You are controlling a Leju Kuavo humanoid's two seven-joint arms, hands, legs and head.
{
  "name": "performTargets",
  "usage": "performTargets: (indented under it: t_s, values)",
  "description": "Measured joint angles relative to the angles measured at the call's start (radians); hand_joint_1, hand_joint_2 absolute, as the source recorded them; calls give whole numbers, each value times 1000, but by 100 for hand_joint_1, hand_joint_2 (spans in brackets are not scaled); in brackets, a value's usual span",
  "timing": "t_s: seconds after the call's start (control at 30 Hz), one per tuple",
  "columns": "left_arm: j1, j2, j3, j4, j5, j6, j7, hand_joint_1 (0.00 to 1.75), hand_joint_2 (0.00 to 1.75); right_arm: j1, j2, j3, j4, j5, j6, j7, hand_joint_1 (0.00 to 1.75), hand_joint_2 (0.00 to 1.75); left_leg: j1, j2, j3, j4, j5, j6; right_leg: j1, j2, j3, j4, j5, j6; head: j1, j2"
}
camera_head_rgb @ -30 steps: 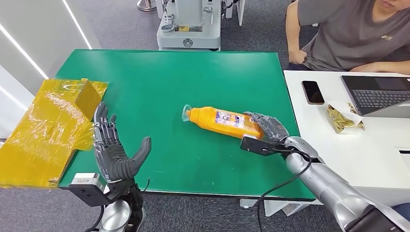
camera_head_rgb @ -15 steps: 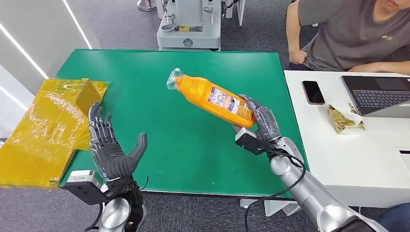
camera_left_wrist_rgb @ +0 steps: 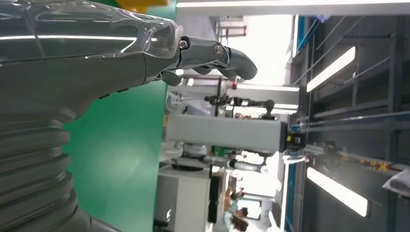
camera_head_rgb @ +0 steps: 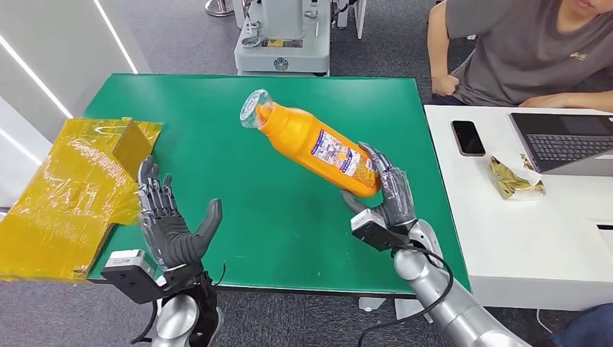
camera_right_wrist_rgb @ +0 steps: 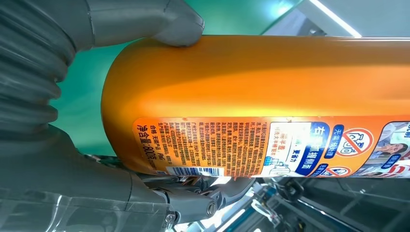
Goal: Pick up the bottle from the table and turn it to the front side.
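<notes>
Orange bottle (camera_head_rgb: 314,146) sits at centre frame of the head view, lifted clear of the green desk (camera_head_rgb: 217,116) and tilted, its clear-wrapped cap toward the upper left. Right hand (camera_head_rgb: 387,195) grips the bottle's base end, fingers wrapped round the body; the printed label with barcode faces the right wrist camera. Left hand (camera_head_rgb: 170,224) hovers at lower left over the desk edge, fingers apart, holding nothing. Yellow film-wrapped package (camera_head_rgb: 65,195) lies at the left, apparently overhanging the desk. Phone (camera_head_rgb: 468,137) rests on the white side desk (camera_head_rgb: 506,238).
</notes>
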Motion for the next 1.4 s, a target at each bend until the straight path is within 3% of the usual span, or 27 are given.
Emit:
performTargets:
  t_s: [0.27, 0.93, 1.4]
  values:
    - [-20, 1, -35, 51, 52, -43, 0, 0, 175, 11, 45, 16, 6, -18, -2, -37, 175, 175, 0, 0, 0, 0, 0, 0, 0, 0, 0, 0, 0, 0, 0, 0]
    - [-85, 1, -63, 136, 99, -85, 3, 0, 175, -36, 181, 94, 240, -58, 30, -82, 175, 175, 0, 0, 0, 0, 0, 0, 0, 0, 0, 0, 0, 0, 0, 0]
    - [-114, 1, -70, 201, 105, -134, 63, 0, 175, -46, 212, 140, 274, -9, -29, -83, 175, 175, 0, 0, 0, 0, 0, 0, 0, 0, 0, 0, 0, 0, 0, 0]
